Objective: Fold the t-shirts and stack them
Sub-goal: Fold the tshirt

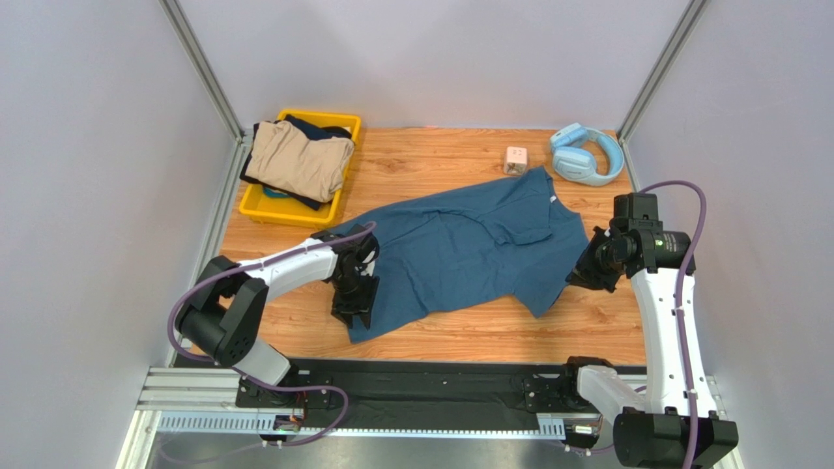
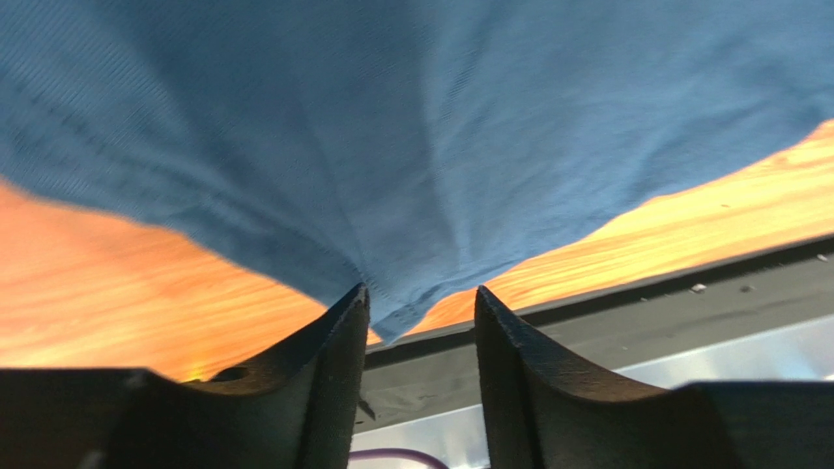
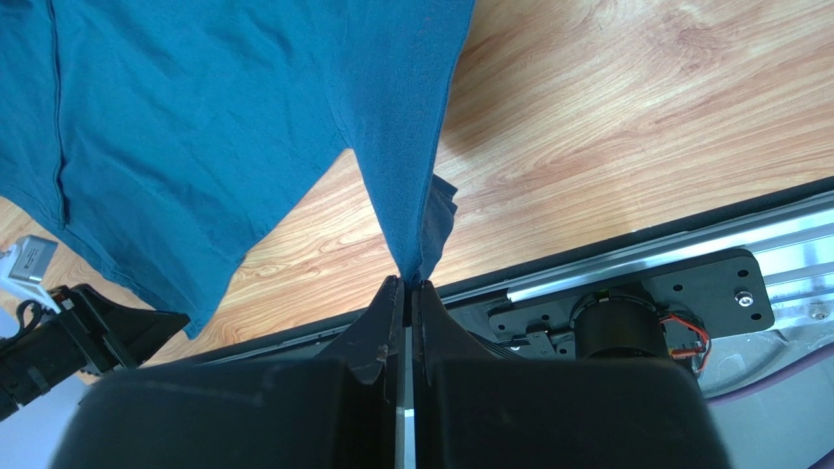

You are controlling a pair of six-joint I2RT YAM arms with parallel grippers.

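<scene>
The large dark teal t-shirt (image 1: 460,254) lies spread and rumpled across the middle of the wooden table. My left gripper (image 1: 354,303) is at its near left corner. In the left wrist view the jaws (image 2: 421,293) stand apart, with a corner of the shirt (image 2: 411,176) between the tips. My right gripper (image 1: 585,272) is at the shirt's right edge. In the right wrist view it (image 3: 409,283) is shut on a pinch of the teal cloth (image 3: 401,195), lifted off the table. A tan shirt (image 1: 299,158) and a dark navy garment (image 1: 318,127) lie bunched in the yellow bin.
The yellow bin (image 1: 256,207) stands at the back left. Light-blue headphones (image 1: 585,153) and a small beige box (image 1: 516,159) sit at the back right. A black strip and metal rail (image 1: 411,386) run along the near edge.
</scene>
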